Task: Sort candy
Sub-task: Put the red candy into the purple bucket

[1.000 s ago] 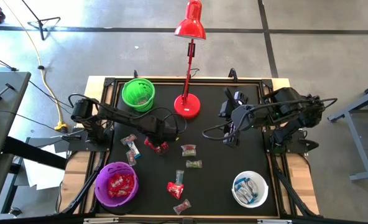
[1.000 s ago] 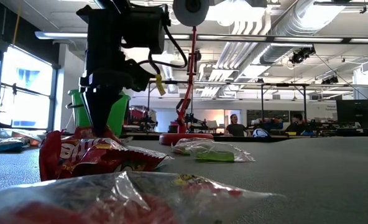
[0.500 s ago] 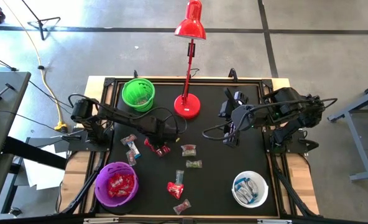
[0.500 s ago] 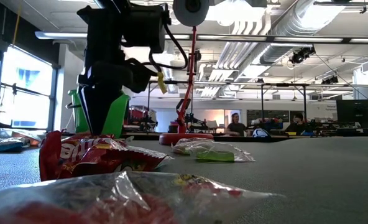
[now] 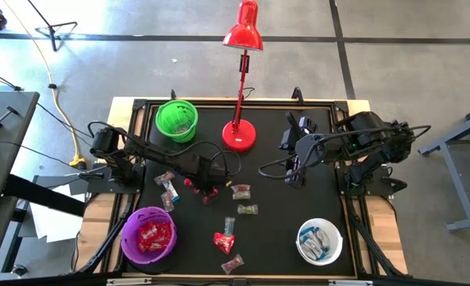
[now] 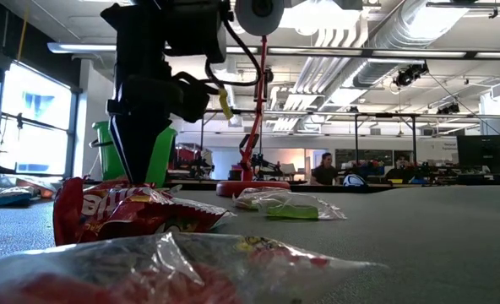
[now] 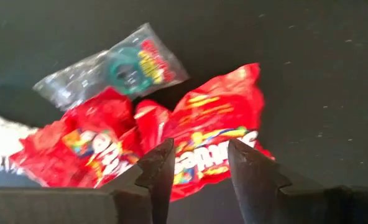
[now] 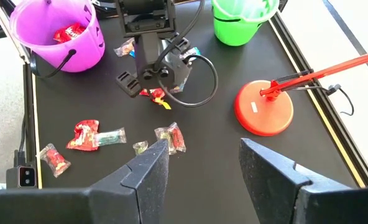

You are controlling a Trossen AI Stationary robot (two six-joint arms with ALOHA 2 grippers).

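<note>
My left gripper (image 7: 199, 168) points down, open, just above two red candy packets (image 7: 215, 143) that lie side by side on the black table. A clear candy with a green ring (image 7: 119, 68) lies beyond them. In the high view this gripper (image 5: 206, 189) is left of the table's middle. In the low view its fingers (image 6: 140, 165) end at the top of a red packet (image 6: 132, 211). My right gripper (image 8: 199, 165) is open and raised over the table's right half, holding nothing. My left gripper stands from above with one finger (image 7: 159, 168) over the seam between the two red packets and the other (image 7: 249, 171) over the right packet's edge. I cannot tell whether the fingertips touch them. Both packets lie flat on the table.
A green bowl (image 5: 176, 119) stands far left, a purple bowl (image 5: 148, 236) with red candy near left, and a white bowl (image 5: 320, 241) near right. A red lamp (image 5: 239, 135) stands at the far middle. Loose candy (image 5: 240, 191) (image 5: 224, 238) (image 5: 167, 191) is scattered about the table's middle.
My left gripper's fingers have spread apart over the red packets, which stay on the table.
</note>
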